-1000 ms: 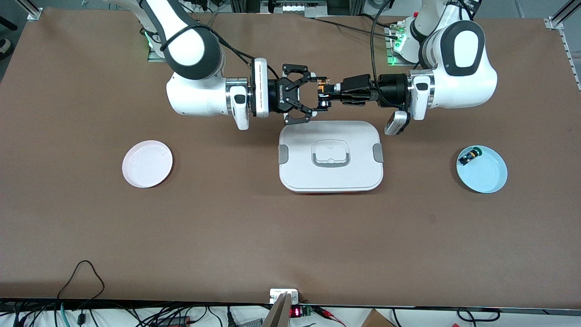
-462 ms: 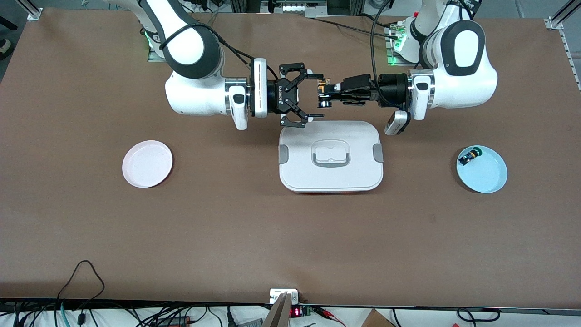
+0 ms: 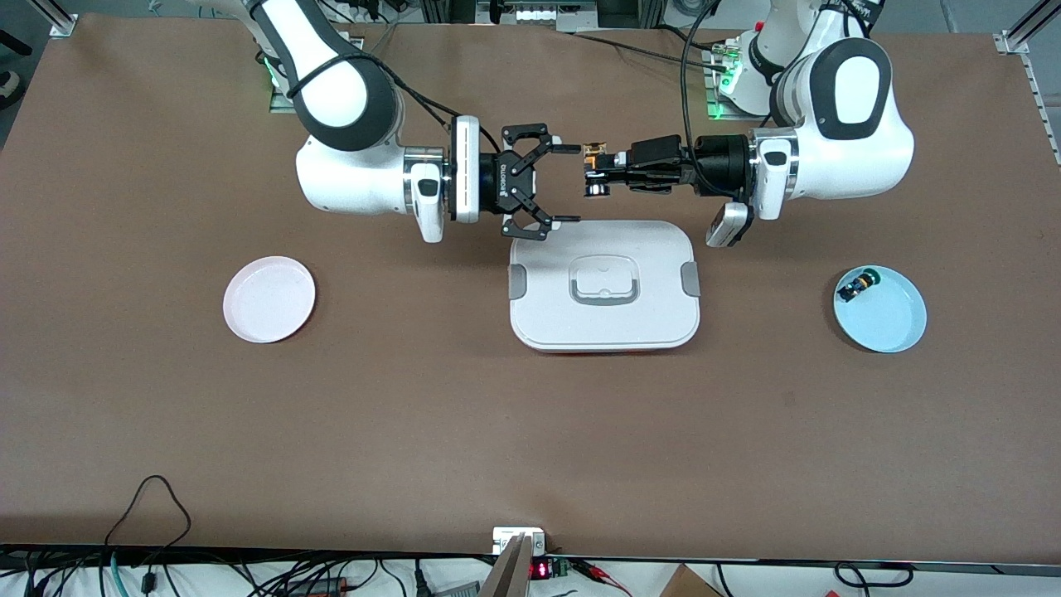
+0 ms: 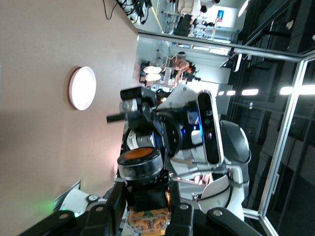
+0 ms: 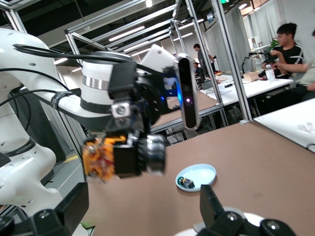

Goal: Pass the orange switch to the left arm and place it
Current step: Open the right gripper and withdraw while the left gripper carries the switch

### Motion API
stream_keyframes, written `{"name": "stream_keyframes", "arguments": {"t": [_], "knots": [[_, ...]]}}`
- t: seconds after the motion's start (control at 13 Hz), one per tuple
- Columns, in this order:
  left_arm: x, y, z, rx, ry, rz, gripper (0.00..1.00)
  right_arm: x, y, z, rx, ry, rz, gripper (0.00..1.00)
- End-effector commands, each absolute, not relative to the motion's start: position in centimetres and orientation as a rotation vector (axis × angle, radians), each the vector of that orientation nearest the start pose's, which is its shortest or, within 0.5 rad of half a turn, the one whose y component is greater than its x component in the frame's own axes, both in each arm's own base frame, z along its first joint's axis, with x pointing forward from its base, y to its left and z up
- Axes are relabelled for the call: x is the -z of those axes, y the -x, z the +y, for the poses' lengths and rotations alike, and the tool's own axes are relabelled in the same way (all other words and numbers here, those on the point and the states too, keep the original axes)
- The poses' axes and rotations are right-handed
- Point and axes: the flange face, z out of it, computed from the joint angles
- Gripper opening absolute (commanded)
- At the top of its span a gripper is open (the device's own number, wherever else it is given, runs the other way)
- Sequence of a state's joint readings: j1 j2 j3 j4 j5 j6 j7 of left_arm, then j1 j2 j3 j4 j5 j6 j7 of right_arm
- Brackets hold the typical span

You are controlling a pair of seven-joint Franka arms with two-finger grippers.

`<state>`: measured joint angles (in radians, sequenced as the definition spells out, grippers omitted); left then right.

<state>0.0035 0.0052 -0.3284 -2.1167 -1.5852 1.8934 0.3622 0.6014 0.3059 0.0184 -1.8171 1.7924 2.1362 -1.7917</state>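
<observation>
Both arms level, grippers facing each other in the air over the strip of desk between the box (image 3: 604,285) and the desk's edge where the bases stand.

Left gripper (image 3: 598,171): fingers pressed together on the orange switch (image 3: 594,170), held up off the desk. In the left wrist view the switch (image 4: 140,169) shows its orange cap. In the right wrist view the switch (image 5: 128,158) shows an orange end and a silvery ring.

Right gripper (image 3: 564,184): fingers spread wide, nothing between them, a small gap short of the switch.

Box: white, lid on, at the desk's middle, just below both grippers in the front view.

Pink plate (image 3: 269,298): toward the right arm's end.

Blue plate (image 3: 880,309): toward the left arm's end; a small black switch with a green cap (image 3: 854,287) lies near its rim.
</observation>
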Motion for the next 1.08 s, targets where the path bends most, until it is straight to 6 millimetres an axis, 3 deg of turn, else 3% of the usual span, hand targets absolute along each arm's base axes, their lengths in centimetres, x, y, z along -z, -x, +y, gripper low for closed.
{"name": "stream_keyframes", "arguments": {"t": [0.0, 0.15, 0.31, 0.46, 0.62, 0.77, 1.0], "knots": [[-47.0, -50.6, -23.5, 0.14, -1.843, -0.002, 0.26, -40.7, -51.7, 37.5, 0.897, 1.497, -0.999, 1.0], [-47.7, -51.6, -22.0, 0.109, -2.006, -0.125, 0.26, -39.9, -52.3, 34.2, 0.897, 1.542, -0.968, 1.0], [-48.3, -52.2, -20.2, 0.129, -2.142, -0.253, 0.26, -38.4, -53.8, 29.3, 0.872, 1.609, -0.984, 1.0], [-48.4, -52.2, -18.8, 0.151, -2.284, -0.383, 0.26, -37.0, -54.5, 25.2, 0.729, 1.657, -0.946, 1.0], [-49.6, -53.5, -17.6, 0.186, -2.461, -0.59, 0.26, -36.7, -55.2, 21.6, 0.555, 1.76, -0.918, 1.0], [-50.1, -54.9, -16.5, 0.272, -2.55, -0.791, 0.26, -37.0, -55.5, 19.5, 0.396, 1.865, -0.803, 1.0], [-49.4, -56.1, -13.5, 0.29, -2.68, -1.187, 0.26, -39.5, -55.0, 17.7, 0.218, 1.984, -0.694, 1.0]]}}
